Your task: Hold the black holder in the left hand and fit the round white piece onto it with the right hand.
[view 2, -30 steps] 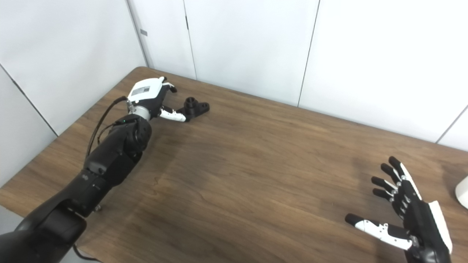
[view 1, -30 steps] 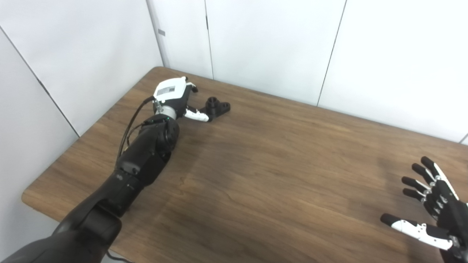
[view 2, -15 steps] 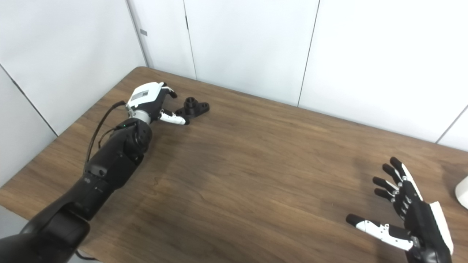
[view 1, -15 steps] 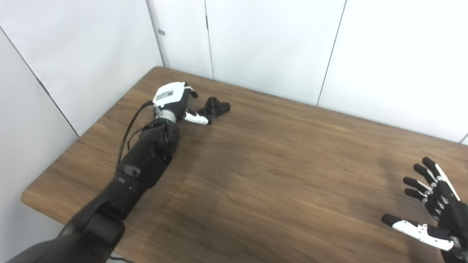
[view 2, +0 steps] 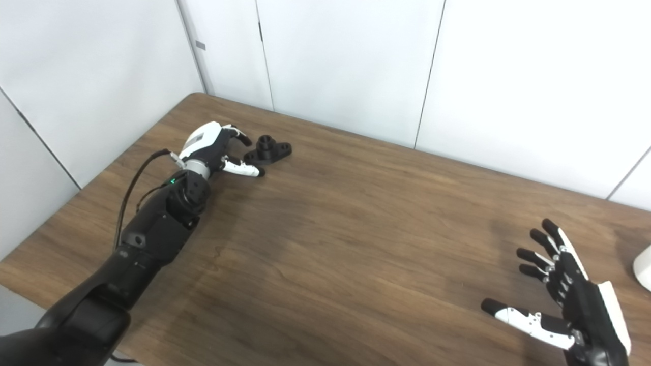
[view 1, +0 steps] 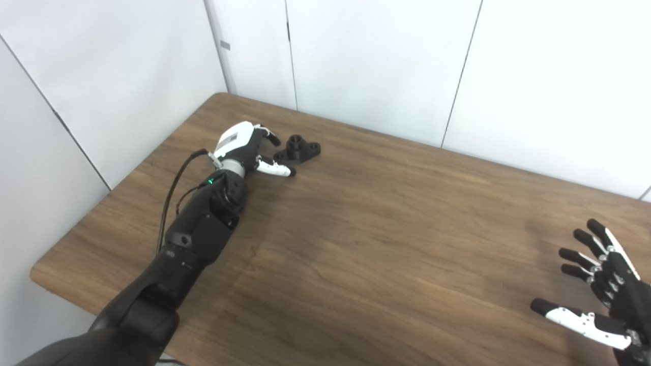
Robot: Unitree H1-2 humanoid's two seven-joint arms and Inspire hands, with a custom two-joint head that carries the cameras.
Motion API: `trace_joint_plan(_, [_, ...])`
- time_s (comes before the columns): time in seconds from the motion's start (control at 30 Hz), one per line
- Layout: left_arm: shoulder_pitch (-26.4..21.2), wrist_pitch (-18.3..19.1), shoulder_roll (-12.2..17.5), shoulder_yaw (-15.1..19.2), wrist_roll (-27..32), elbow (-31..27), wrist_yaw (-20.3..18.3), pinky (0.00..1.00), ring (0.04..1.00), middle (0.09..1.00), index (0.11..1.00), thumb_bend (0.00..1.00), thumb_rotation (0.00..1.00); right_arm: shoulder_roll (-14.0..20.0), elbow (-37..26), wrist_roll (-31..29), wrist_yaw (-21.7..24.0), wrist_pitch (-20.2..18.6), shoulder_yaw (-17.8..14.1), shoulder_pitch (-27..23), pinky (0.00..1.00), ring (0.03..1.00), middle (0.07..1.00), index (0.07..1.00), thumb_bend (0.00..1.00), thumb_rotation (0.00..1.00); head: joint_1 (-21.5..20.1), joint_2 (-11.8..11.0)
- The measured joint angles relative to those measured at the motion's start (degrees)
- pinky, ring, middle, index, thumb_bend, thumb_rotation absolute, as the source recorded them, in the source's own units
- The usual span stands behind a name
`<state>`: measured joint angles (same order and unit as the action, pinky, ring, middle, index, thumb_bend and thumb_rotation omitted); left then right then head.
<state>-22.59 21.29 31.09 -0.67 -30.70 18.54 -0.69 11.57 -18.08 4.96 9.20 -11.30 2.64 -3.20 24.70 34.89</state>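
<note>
1. The left hand point(view 1: 243, 147) lies low near the table's point(view 1: 386, 244) far left corner, fingers spread and holding nothing, its thumb reaching just in front of the black holder point(view 1: 299, 149).
2. The black holder rests flat beside those fingers; a careless closing could, I judge, nudge it toward the far edge instead of catching it.
3. The right hand point(view 2: 569, 295) hovers open and empty near the right edge.
4. The round white piece point(view 2: 643, 267) is only partly visible at that edge; a blind reach might push it off.
5. No containers are visible.
</note>
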Motion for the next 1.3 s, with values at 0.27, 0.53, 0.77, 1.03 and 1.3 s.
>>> trace_joint_plan(0.27, [0.03,-1.15,0.92,-2.01,-0.73,1.54,1.72,0.88,0.969,0.928,0.702,0.78,0.17,0.06,-0.02,0.76,0.01,0.02,0.07,0.01,0.78,0.82,0.918,0.952,0.73,0.0,-0.09,0.35])
trace_joint_plan(0.53, [0.03,-1.32,0.91,-2.06,-0.61,2.52,3.15,0.85,0.963,0.924,0.703,0.77,0.16,0.06,-0.05,0.75,0.0,0.03,0.06,0.02,0.77,0.813,0.907,0.943,0.74,0.0,-0.35,0.53])
trace_joint_plan(0.77, [0.02,-1.31,0.82,-2.19,0.01,2.89,3.07,0.87,0.97,0.929,0.705,0.75,0.23,0.06,-1.07,0.97,0.0,0.01,0.17,0.27,0.76,0.807,0.908,0.938,0.73,0.0,-0.88,0.88])
trace_joint_plan(1.03, [-0.26,-0.9,0.85,-3.59,-0.18,3.29,2.98,0.87,0.984,0.936,0.719,0.74,0.31,0.06,-1.69,1.02,0.0,0.01,0.18,0.4,0.75,0.799,0.908,0.939,0.73,0.0,-1.23,1.41])
trace_joint_plan(1.3, [-0.96,-0.06,0.85,-4.33,-0.28,3.7,2.73,0.87,0.99,0.939,0.715,0.73,0.34,0.07,-1.76,1.02,0.0,-0.02,0.12,0.61,0.76,0.803,0.909,0.939,0.73,0.0,-1.49,1.58])
